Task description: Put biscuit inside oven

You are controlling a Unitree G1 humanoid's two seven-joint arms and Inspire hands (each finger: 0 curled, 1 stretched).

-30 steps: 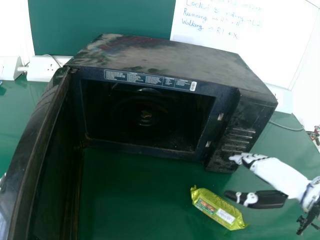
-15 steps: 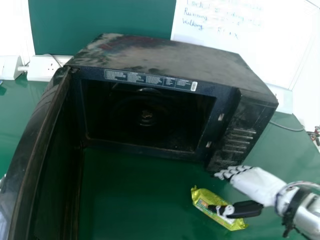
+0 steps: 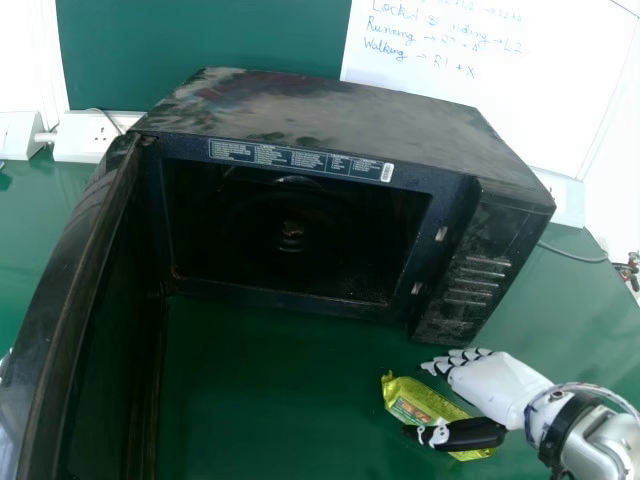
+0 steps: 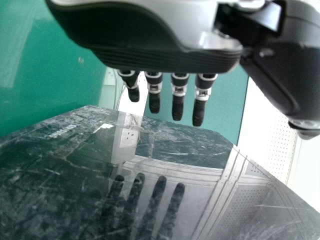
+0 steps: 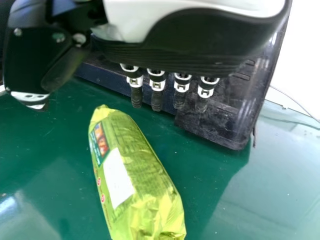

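Observation:
The black oven stands on the green table, its door swung wide on the left. In front of its right end lies the yellow-green biscuit packet. My right hand is over the packet, fingers extended beyond it and thumb across its near side, holding nothing. In the right wrist view, the right hand has straight fingers above the table, and the biscuit packet lies apart from them. My left hand, in the left wrist view, has straight fingers above a glossy dark surface that reflects them.
White power sockets sit against the wall behind the oven's left side. A whiteboard with handwriting stands behind the oven. A cable runs along the table at the right.
My right hand has moved down, coming from beside the oven's control panel to over the packet. The packet and the oven have stayed put.

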